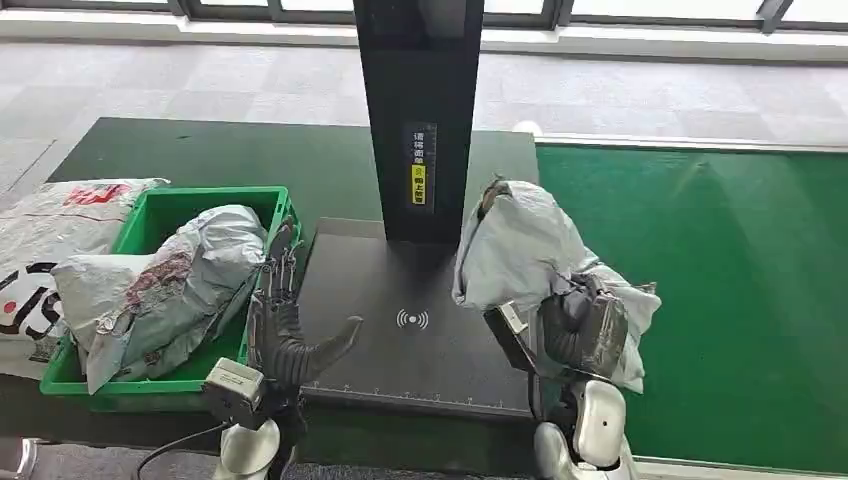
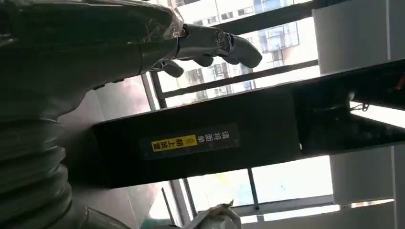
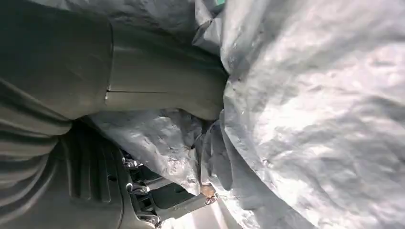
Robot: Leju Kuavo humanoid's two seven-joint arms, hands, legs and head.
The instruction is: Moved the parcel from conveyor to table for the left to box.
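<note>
My right hand [image 1: 582, 325] grips a crumpled grey plastic parcel [image 1: 525, 250] and holds it above the right edge of the dark scanning table [image 1: 400, 350], beside the green conveyor [image 1: 720, 280]. Up close in the right wrist view, the grey parcel [image 3: 310, 109] wraps around my thumb and fingers [image 3: 162, 90]. My left hand [image 1: 283, 320] hovers open over the table's left edge, fingers spread, next to the green box [image 1: 160, 210]. Its fingers [image 2: 215, 45] reach toward the black post.
The green box holds a grey parcel [image 1: 170, 285] that bulges over its rim. More white bags [image 1: 50, 240] lie to the left of the box. A black post [image 1: 418, 110] with a yellow label stands at the back of the table.
</note>
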